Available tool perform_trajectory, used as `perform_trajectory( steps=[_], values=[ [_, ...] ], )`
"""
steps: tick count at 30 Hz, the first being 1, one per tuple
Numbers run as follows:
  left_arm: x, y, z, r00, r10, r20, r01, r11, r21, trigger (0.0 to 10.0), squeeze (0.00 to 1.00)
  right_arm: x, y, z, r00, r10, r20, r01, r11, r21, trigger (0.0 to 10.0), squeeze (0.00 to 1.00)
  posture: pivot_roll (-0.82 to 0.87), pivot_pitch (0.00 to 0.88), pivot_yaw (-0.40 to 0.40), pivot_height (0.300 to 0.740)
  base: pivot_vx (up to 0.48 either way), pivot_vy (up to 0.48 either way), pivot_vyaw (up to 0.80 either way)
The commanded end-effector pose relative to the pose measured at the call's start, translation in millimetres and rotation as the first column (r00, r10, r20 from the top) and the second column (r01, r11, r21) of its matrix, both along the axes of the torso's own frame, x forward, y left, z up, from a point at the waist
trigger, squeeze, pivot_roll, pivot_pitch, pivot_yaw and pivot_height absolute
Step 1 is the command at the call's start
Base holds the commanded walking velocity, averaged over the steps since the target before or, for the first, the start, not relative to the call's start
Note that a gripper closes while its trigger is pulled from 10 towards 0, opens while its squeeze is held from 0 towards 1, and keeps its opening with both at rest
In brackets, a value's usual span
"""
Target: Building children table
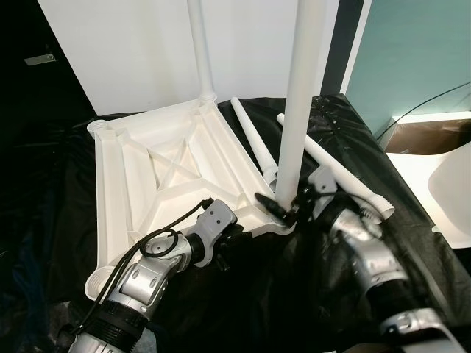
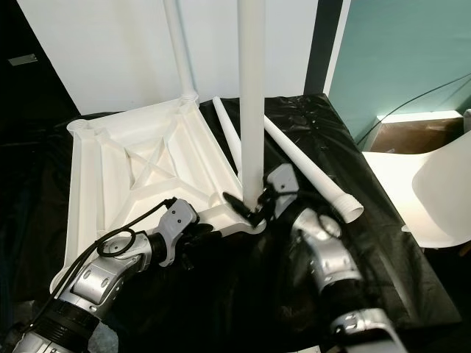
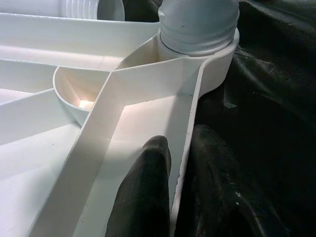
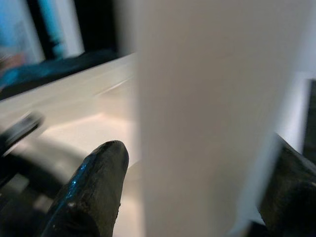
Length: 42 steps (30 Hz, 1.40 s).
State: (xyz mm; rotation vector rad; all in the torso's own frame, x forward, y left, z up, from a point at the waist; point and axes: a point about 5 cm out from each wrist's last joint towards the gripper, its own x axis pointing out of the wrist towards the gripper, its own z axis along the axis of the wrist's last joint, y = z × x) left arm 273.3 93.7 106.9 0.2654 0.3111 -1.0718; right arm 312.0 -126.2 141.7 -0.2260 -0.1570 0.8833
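Tabletop [image 1: 158, 158], white plastic, is lying upside down on black sheeting [image 1: 44, 220], one leg standing in its far corner.

Left eye view: right gripper [image 1: 288, 208] is open around upright leg [image 1: 298, 95] at the near corner socket; two loose legs [image 1: 254, 143] are lying beside.

Left wrist view: left gripper [image 3: 180, 192] is pinching the tabletop's edge rib [image 3: 190, 148], one finger either side.

Right wrist view: fingers [image 4: 94, 190] are flanking the blurred leg.

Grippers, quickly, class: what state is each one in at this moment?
Left gripper: shut on the tabletop rim.
Right gripper: open around the upright leg.
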Motion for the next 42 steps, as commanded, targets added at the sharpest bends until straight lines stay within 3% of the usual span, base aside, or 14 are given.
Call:
perform_trajectory(
  steps=[1,3,4,14,22,27,28,29,30,31,32,36,37,42],
  values=[
    [-8.8,-0.2,-17,0.993,-0.056,-0.102,0.058,0.998,0.019,10.0,0.0,-3.6,5.4,-5,0.999,0.043,-0.018,-0.044,0.999,-0.015,10.0,0.0,0.08,0.0,0.049,0.74,0.0,0.0,0.0],
    [-8.2,0.1,-17,0.994,-0.054,-0.099,0.056,0.998,0.02,10.0,0.0,-4.7,3.2,-6,0.997,0.066,-0.025,-0.067,0.997,-0.043,10.0,0.0,0.08,0.0,0.049,0.74,0.0,0.0,0.0],
    [-6.0,0.2,-16,0.994,-0.048,-0.095,0.051,0.998,0.023,10.0,0.0,-6.2,0.7,-10,0.994,0.09,-0.055,-0.093,0.994,-0.058,0.0,0.0,0.08,0.0,0.044,0.74,0.0,0.0,0.0],
    [-9.1,0.1,-17,0.994,-0.05,-0.099,0.052,0.998,0.021,10.0,0.0,-5.8,11.7,-22,0.989,-0.066,-0.131,0.079,0.992,0.097,0.0,0.0,0.08,0.0,0.045,0.74,0.0,0.0,0.0],
    [-9.6,1.5,-16,0.994,-0.043,-0.098,0.045,0.999,0.02,10.0,0.0,-7.3,15.5,-25,0.903,-0.41,-0.126,0.429,0.865,0.262,0.0,0.0,0.1,0.0,0.041,0.74,0.0,0.0,0.0],
    [-10.1,2.1,-17,0.994,-0.041,-0.099,0.044,0.999,0.021,10.0,0.0,-7.0,18.3,-27,0.882,-0.443,-0.164,0.472,0.841,0.266,0.9,0.0,0.09,0.0,0.045,0.74,0.0,0.0,0.0],
    [-10.4,2.0,-17,0.994,-0.041,-0.101,0.043,0.999,0.02,10.0,0.0,-6.7,18.9,-27,0.885,-0.438,-0.157,0.465,0.849,0.252,3.5,0.0,0.09,0.0,0.046,0.74,0.0,0.0,0.0],
    [-10.4,2.0,-17,0.994,-0.041,-0.101,0.043,0.999,0.02,10.0,0.0,-6.7,18.9,-27,0.885,-0.438,-0.157,0.465,0.849,0.252,3.5,0.0,0.09,0.0,0.046,0.74,0.0,0.0,0.0],
    [-10.5,1.1,-17,0.994,-0.043,-0.102,0.045,0.999,0.021,10.0,0.0,-5.6,17.5,-27,0.893,-0.425,-0.146,0.449,0.864,0.227,10.0,0.0,0.09,0.0,0.045,0.74,0.0,0.0,0.0],
    [-10.5,1.1,-17,0.994,-0.043,-0.102,0.045,0.999,0.021,10.0,0.0,-5.6,17.5,-27,0.893,-0.425,-0.146,0.449,0.864,0.227,10.0,0.0,0.09,0.0,0.045,0.74,0.0,0.0,0.0],
    [-10.3,-0.1,-18,0.994,-0.044,-0.102,0.046,0.999,0.02,10.0,0.0,-4.9,16.4,-26,0.916,-0.374,-0.146,0.398,0.89,0.22,10.0,1.0,0.09,0.0,0.043,0.74,0.0,0.0,0.0],
    [-8.1,-1.6,-17,0.994,-0.043,-0.1,0.045,0.999,0.019,10.0,0.0,-1.0,14.4,-20,0.96,-0.256,-0.112,0.272,0.948,0.166,10.0,1.0,0.08,0.0,0.039,0.74,0.0,0.0,0.0],
    [-7.8,-1.8,-17,0.994,-0.042,-0.1,0.044,0.999,0.018,10.0,0.0,1.2,12.6,-17,0.973,-0.213,-0.093,0.224,0.966,0.132,10.0,0.0,0.08,0.0,0.04,0.74,0.0,0.0,0.0],
    [-9.1,-1.3,-17,0.994,-0.044,-0.102,0.046,0.999,0.017,10.0,0.0,9.3,2.7,-10,0.989,-0.07,-0.127,0.074,0.997,0.027,10.0,0.0,0.09,0.0,0.039,0.74,0.0,0.0,0.0]
  ],
)
